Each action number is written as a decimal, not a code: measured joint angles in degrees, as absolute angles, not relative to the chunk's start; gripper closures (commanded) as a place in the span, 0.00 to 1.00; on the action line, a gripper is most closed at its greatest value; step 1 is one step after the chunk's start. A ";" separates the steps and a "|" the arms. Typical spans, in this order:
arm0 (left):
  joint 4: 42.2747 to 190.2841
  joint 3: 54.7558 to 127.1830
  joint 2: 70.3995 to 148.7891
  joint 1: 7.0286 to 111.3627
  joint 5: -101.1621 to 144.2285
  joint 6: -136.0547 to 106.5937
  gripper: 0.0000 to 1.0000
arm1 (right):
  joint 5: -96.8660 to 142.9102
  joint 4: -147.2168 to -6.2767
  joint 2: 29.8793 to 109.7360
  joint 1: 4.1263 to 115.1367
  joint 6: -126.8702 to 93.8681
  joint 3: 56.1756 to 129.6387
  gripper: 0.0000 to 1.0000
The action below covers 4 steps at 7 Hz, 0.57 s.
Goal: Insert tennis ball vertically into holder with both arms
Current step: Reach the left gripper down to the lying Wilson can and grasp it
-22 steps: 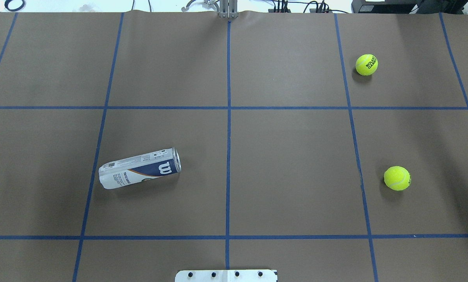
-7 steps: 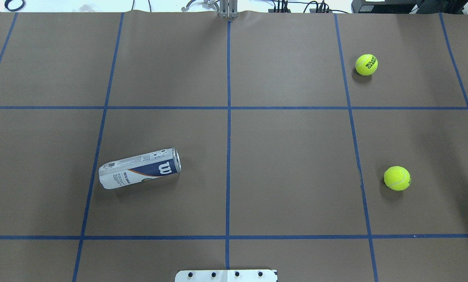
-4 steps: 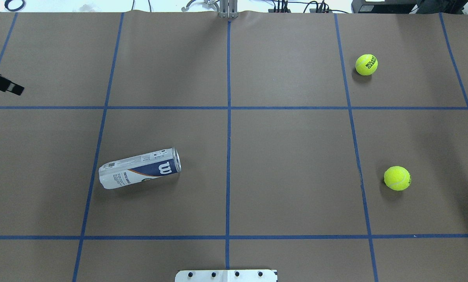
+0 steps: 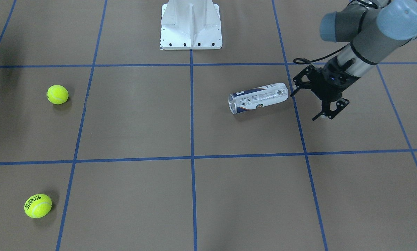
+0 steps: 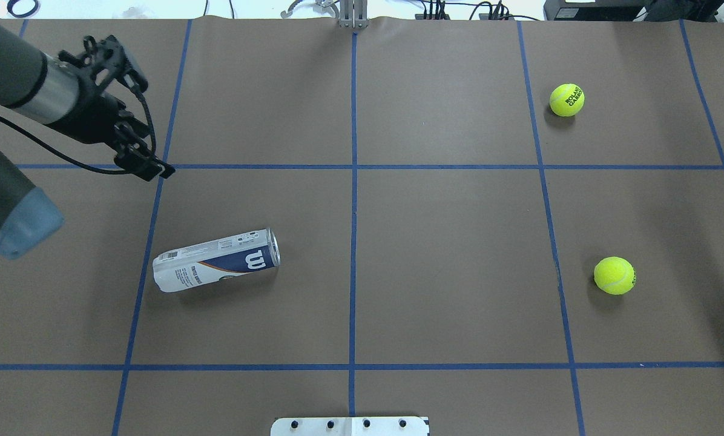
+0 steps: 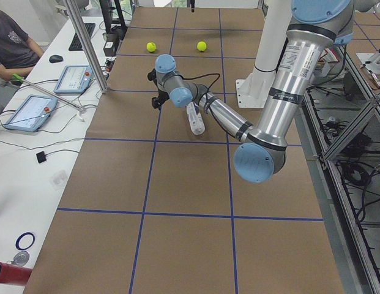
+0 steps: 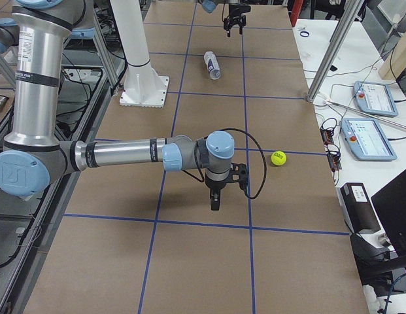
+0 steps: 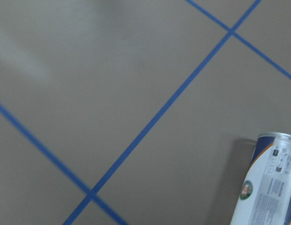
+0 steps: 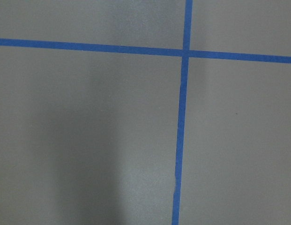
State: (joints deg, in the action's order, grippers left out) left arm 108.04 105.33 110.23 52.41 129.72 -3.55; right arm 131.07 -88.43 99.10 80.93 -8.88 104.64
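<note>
The holder (image 5: 217, 260) is a clear tube with a navy and white "W" label. It lies on its side on the brown table, and also shows in the front view (image 4: 258, 97) and the left wrist view (image 8: 272, 187). My left gripper (image 5: 154, 127) is open and empty. It hovers beyond the holder's closed end, apart from it, as the front view (image 4: 303, 107) shows. Two yellow tennis balls (image 5: 566, 100) (image 5: 614, 275) lie far to the right. My right gripper (image 7: 225, 193) shows in the exterior right view, above the table near the balls, and at the top edge of the exterior left view. It is open.
The white metal base (image 4: 191, 24) stands at the robot's edge of the table. Blue tape lines divide the brown table (image 5: 447, 242) into squares. Tablets and cables lie on the operators' white bench (image 6: 30, 113). A person (image 6: 12, 49) sits there.
My left arm has swung in from the left edge of the overhead view, and its open gripper now hangs beyond the holder. The holder and both balls have not moved.
</note>
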 measured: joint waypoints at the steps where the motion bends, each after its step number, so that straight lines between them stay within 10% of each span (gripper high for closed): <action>1: 107.92 105.16 112.11 48.11 127.55 -2.97 0.00 | 131.06 -88.42 98.98 80.90 -8.90 104.60 0.00; 4: 102.31 102.52 118.43 36.08 113.17 1.46 0.00 | 131.05 -88.42 98.76 80.86 -8.89 104.34 0.00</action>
State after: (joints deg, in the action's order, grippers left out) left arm 102.31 102.52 118.43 36.08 113.17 1.46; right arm 131.05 -88.42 98.76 80.86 -8.89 104.34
